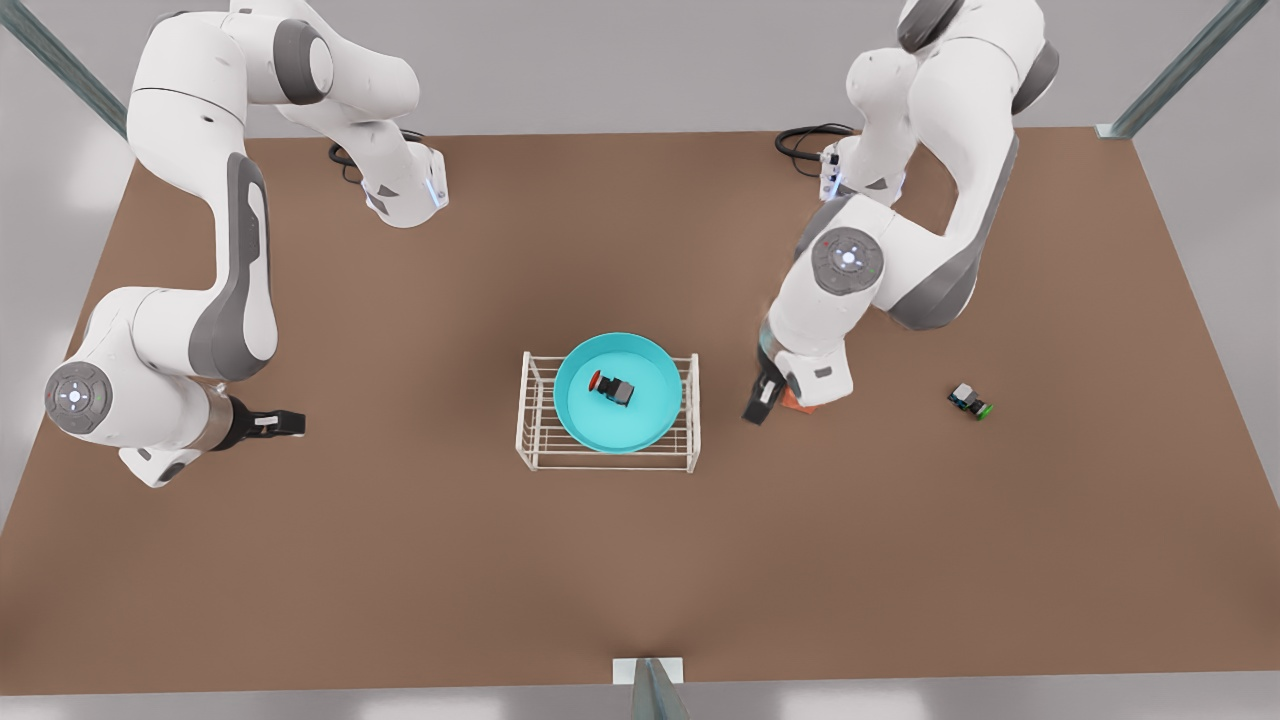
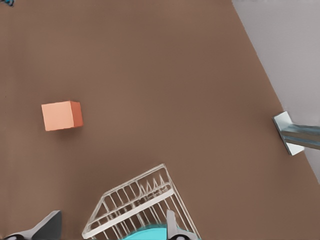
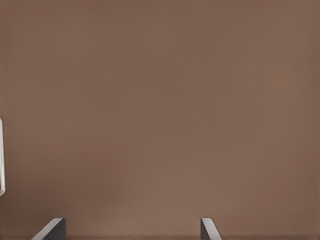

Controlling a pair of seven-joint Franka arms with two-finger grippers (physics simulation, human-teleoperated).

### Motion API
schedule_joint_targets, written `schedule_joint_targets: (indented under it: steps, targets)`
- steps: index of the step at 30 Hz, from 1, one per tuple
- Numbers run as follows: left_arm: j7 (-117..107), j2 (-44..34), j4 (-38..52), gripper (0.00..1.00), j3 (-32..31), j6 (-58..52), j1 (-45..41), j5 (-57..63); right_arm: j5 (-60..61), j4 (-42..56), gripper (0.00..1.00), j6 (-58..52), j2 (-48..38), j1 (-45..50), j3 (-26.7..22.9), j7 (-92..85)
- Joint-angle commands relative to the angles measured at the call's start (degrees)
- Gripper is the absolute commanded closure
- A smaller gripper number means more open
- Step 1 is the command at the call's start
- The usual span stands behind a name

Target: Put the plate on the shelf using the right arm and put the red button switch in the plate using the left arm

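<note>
The plate (image 1: 620, 392) sits on top of the shelf (image 1: 607, 412) at the middle of the counter (image 1: 640, 560), and the red button switch (image 1: 611, 387) lies tipped on its side inside the plate, near its centre. Judged from that, both placements are done and what remains is clearing away.

The left hand (image 1: 757, 405) hangs at about 3 o'clock from the shelf in the front view, just beside it, with an orange cube (image 2: 61, 115) close behind it. Its fingers (image 2: 172, 225) stand spread apart, holding nothing, with the shelf's corner and a sliver of plate rim between them in the left wrist view.

The right hand (image 1: 290, 423) waits well off at 9 o'clock, fingers (image 3: 207, 229) wide apart over bare counter.

A green-capped switch (image 1: 971, 401) lies far out at 3 o'clock, untouched.

Next, the left arm probably needs to lift straight up, clear of shelf and cube
</note>
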Motion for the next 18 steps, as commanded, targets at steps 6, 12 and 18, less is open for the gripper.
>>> schedule_joint_targets:
  steps: [6,12,18]
  targets:
    - [107.6,-21.7,-21.5,0.0,33.3,-2.2,-6.2,-15.0,0.2,0.1,0.0,0.3,0.5,0.0,-0.2,-0.2]
    - [95.5,-20.2,-19.4,0.0,32.2,-3.2,-7.2,-15.2,0.1,0.4,0.0,1.0,0.9,-1.4,0.0,1.2]
    - [94.8,-20.2,-19.7,0.0,32.2,-3.2,-7.4,-15.4,0.1,1.3,0.0,0.9,1.0,-0.9,0.7,1.9]
